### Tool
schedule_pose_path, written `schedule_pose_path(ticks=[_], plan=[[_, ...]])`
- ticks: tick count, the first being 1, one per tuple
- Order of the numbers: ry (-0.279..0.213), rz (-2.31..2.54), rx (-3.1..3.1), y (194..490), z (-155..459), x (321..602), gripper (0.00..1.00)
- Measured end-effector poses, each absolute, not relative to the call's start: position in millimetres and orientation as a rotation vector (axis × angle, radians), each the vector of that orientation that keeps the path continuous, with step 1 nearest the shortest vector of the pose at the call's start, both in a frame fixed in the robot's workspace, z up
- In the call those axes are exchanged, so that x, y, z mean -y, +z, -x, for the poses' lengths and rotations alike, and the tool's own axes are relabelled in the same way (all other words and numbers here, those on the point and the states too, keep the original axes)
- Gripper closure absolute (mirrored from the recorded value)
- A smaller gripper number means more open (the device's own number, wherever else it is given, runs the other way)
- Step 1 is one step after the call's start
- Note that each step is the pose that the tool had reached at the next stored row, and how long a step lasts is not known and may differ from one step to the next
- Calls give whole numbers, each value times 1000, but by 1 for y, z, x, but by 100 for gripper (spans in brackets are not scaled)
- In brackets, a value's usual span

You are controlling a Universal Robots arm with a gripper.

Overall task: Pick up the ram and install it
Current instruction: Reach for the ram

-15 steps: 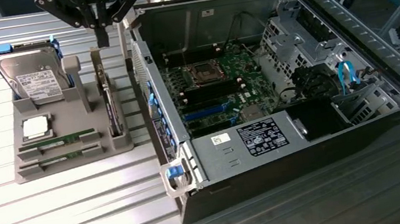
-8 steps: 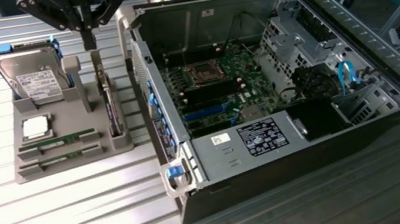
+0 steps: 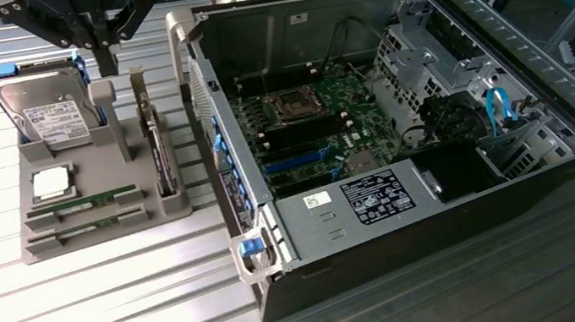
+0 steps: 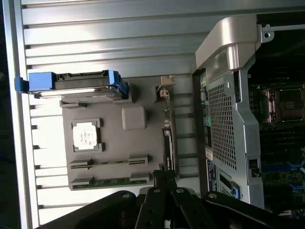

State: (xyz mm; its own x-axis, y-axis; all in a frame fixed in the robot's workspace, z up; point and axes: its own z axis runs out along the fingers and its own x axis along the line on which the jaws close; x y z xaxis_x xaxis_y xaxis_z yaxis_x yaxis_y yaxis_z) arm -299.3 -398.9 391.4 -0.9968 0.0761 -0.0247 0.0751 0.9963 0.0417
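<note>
Gripper (image 3: 108,61) clenched, empty, upper left of the exterior view above grey tray (image 3: 93,160). Ram (image 3: 83,203) stands edge-up in its slot, presumably for pinching.

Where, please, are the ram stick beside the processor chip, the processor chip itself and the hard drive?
ram stick (image 3: 85,200), exterior view, middle of its green edge.
processor chip (image 3: 51,182), exterior view, centre of its silver lid.
hard drive (image 3: 55,117), exterior view, its white label.
</note>
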Motion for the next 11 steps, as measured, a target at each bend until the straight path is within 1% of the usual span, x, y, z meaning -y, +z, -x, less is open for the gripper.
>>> schedule_pose_path(ticks=[11], plan=[[62, -118, -3112, 391, 327, 399, 90]])
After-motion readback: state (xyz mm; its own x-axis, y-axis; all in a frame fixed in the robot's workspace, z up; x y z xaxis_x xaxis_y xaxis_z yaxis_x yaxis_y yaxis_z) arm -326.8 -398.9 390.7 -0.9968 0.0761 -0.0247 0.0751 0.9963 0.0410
